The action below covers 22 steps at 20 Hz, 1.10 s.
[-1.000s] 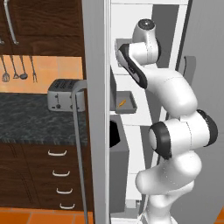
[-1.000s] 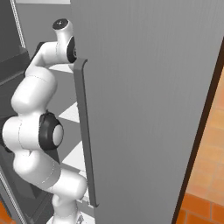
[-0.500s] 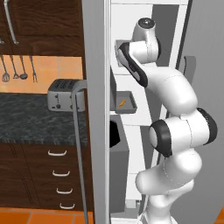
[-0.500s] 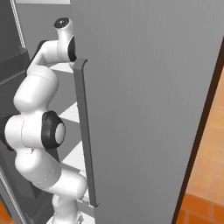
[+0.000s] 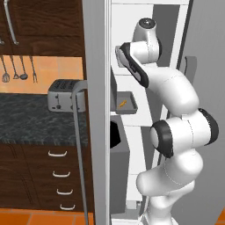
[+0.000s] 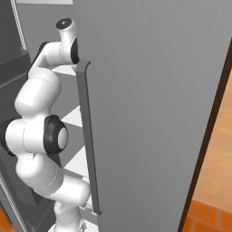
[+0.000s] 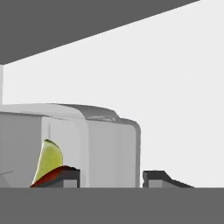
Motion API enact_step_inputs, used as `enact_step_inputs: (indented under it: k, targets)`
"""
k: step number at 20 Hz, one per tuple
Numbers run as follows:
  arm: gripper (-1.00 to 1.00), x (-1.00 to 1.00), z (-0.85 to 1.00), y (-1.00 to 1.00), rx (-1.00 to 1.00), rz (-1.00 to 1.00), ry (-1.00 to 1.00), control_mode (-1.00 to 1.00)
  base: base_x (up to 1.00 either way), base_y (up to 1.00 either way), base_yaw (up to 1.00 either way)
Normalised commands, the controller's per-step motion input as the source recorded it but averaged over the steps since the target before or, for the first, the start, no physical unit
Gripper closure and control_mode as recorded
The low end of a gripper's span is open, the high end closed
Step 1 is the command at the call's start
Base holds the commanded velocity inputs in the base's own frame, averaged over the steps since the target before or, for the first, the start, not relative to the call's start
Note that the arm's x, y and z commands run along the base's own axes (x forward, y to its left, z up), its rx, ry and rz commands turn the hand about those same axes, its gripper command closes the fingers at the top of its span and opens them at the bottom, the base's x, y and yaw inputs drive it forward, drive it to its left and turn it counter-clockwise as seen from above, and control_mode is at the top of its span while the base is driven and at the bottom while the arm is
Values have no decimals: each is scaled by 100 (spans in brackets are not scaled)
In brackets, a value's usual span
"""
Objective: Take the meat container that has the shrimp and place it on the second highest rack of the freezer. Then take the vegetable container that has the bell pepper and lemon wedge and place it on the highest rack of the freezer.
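The vegetable container (image 7: pixel 105 144) is a grey tray seen close up in the hand view, standing on a white surface. In it lie the pale yellow lemon wedge (image 7: pixel 49 158) and the dark red bell pepper (image 7: pixel 56 174). My gripper (image 7: pixel 111 177) is open, its fingertips (image 7: pixel 65 177) astride the tray's near wall, with a thin gap on the right. In the left base view the arm reaches into the top of the freezer (image 5: pixel 96 132), the hand partly hidden behind the arm's wrist. One shelf lower rests the meat container (image 5: pixel 126 103) with the orange shrimp (image 5: pixel 123 103).
The freezer's wide grey door (image 6: pixel 149 113) with its long handle (image 6: pixel 87 136) stands to the arm's right. A toaster (image 5: pixel 65 94) sits on the dark counter (image 5: pixel 30 125) at left, above drawers (image 5: pixel 59 176). Utensils (image 5: pixel 17 72) hang on the wall.
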Motion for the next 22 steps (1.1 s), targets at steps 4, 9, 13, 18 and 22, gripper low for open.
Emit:
enact_step_inputs:
  k: [4,9,13,18,22]
  targets:
    - [-100,-2,0,0,0,0,0,-100,0,0,0]
    - [-100,-40,3,0,0,0,-20,-100,0,0,0]
    - [-100,-67,1,0,0,0,-36,-100,0,0,0]
    - [-100,-77,29,0,0,0,-16,-100,0,0,0]
    - [-100,-95,32,0,0,0,1,-100,0,0,0]
